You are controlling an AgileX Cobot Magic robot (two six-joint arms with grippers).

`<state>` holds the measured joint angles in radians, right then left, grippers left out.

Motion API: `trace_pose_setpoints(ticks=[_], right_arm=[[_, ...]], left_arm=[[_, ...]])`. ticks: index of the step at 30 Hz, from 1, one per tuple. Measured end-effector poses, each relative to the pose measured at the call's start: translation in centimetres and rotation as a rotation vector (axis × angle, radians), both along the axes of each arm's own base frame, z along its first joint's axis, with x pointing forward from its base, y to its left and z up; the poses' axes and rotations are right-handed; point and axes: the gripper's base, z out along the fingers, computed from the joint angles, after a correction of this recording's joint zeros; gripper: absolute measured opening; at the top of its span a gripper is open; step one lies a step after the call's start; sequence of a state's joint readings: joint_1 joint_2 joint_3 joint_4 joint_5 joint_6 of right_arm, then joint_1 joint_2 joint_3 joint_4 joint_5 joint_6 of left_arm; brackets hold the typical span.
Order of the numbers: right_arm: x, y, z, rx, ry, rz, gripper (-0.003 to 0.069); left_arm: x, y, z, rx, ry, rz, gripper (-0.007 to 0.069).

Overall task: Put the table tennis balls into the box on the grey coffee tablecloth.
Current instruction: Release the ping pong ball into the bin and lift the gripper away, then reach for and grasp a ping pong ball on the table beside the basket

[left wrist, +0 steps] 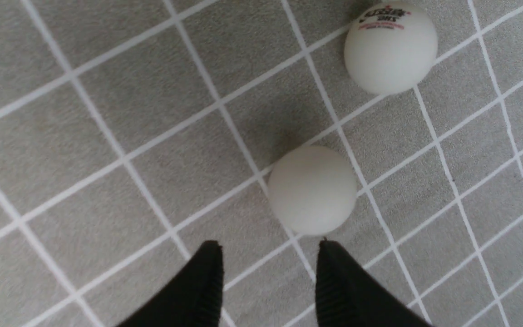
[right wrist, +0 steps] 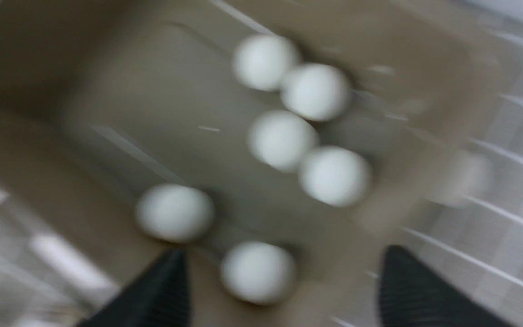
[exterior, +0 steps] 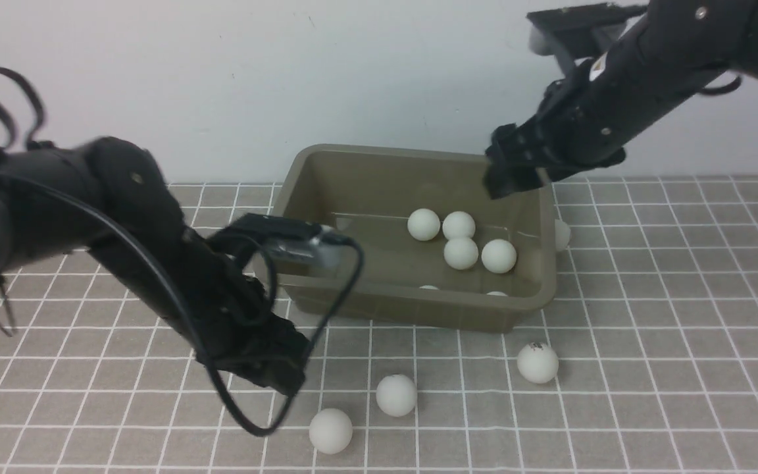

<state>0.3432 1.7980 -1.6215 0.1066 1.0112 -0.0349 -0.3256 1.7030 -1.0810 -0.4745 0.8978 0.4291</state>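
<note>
The olive-brown box (exterior: 366,187) stands on the grey gridded tablecloth (exterior: 682,329) and holds several white balls (exterior: 461,252). Three balls lie on the cloth in front of it (exterior: 331,430), (exterior: 396,395), (exterior: 537,363), and one lies behind its right wall (exterior: 561,235). My left gripper (exterior: 274,375) is low over the cloth, open and empty. In the left wrist view its gripper (left wrist: 268,247) stands just short of a plain ball (left wrist: 312,189), with a logo ball (left wrist: 391,47) farther off. My right gripper (exterior: 510,178) hangs open and empty over the box's near right corner; its wrist view (right wrist: 284,259) is blurred.
The white wall rises right behind the box. The box's rim (exterior: 412,153) lies just under my right gripper. The right wrist view shows the box floor (right wrist: 152,91) and a blurred ball outside its wall (right wrist: 466,177).
</note>
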Motion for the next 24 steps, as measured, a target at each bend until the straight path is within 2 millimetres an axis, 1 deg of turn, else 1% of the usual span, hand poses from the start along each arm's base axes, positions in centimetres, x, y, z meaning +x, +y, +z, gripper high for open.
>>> trace_pose_setpoints(ticks=[1, 2, 3, 4, 5, 7, 9, 10, 11, 12, 13, 14, 15, 17, 18, 19, 20, 21, 23, 24], right_arm=[[-0.1, -1.1, 0.3, -0.045, 0.000, -0.031, 0.0398], [0.0, -2.1, 0.5, -0.075, -0.005, -0.060, 0.0348], [-0.2, -3.9, 0.8, -0.119, -0.003, -0.117, 0.0198], [-0.5, -5.4, 1.1, -0.136, -0.001, -0.161, 0.0117], [-0.9, -6.8, 1.2, -0.141, 0.006, -0.203, 0.0063], [-1.9, -8.8, 1.5, -0.134, 0.018, -0.256, 0.0018], [-3.6, -10.8, 0.9, -0.108, 0.061, -0.294, -0.0006], [-4.0, -11.0, 0.9, -0.096, 0.065, -0.294, -0.0008], [-5.1, -11.3, 0.3, -0.073, 0.091, -0.281, -0.0012], [-5.1, -11.4, 0.0, -0.067, 0.100, -0.284, -0.0013], [-6.2, -11.2, -0.9, -0.021, 0.136, -0.258, -0.0013], [-6.5, -11.1, -1.4, -0.006, 0.151, -0.248, -0.0014], [-6.7, -11.0, -1.8, 0.010, 0.164, -0.238, -0.0013], [-7.4, -10.3, -3.3, 0.086, 0.212, -0.209, -0.0013], [-7.6, -10.0, -4.0, 0.122, 0.230, -0.202, -0.0013], [-7.7, -9.7, -4.7, 0.159, 0.241, -0.198, -0.0012], [-7.7, -9.7, -4.8, 0.158, 0.243, -0.200, -0.0011], [-7.7, -9.2, -6.0, 0.205, 0.251, -0.186, 0.0002], [-7.6, -8.6, -7.4, 0.230, 0.255, -0.168, 0.0045], [-7.6, -8.0, -8.1, 0.242, 0.260, -0.148, 0.0077]], left_arm=[[0.0, -0.7, -0.6, 0.018, -0.003, -0.006, 0.0349], [-0.1, -1.1, -0.9, 0.029, -0.002, -0.016, 0.0366], [-0.1, -1.7, -1.7, 0.057, -0.002, -0.027, 0.0426], [-0.1, -2.3, -2.2, 0.077, -0.006, -0.039, 0.0456], [-0.1, -2.6, -2.8, 0.092, -0.005, -0.051, 0.0481], [-0.2, -3.3, -3.6, 0.110, -0.001, -0.071, 0.0507], [-0.3, -3.8, -4.6, 0.122, 0.006, -0.087, 0.0512], [-0.2, -4.0, -4.7, 0.123, 0.004, -0.087, 0.0508], [-0.2, -4.1, -5.3, 0.128, 0.012, -0.090, 0.0484], [-0.2, -4.2, -5.4, 0.129, 0.014, -0.092, 0.0484], [-0.2, -4.3, -5.9, 0.135, 0.024, -0.095, 0.0414], [-0.2, -4.4, -6.1, 0.138, 0.030, -0.096, 0.0367], [-0.2, -4.4, -6.2, 0.140, 0.031, -0.099, 0.0347], [0.0, -4.5, -5.8, 0.144, 0.028, -0.113, 0.0349], [0.2, -4.5, -5.3, 0.151, 0.021, -0.126, 0.0352], [0.6, -4.6, -4.4, 0.155, 0.003, -0.139, 0.0352], [0.8, -4.7, -4.0, 0.152, -0.007, -0.139, 0.0352], [1.5, -5.0, -2.1, 0.149, -0.054, -0.152, 0.0352], [2.4, -5.2, 0.8, 0.141, -0.133, -0.158, 0.0352], [3.3, -5.6, 3.3, 0.127, -0.209, -0.160, 0.0352]])
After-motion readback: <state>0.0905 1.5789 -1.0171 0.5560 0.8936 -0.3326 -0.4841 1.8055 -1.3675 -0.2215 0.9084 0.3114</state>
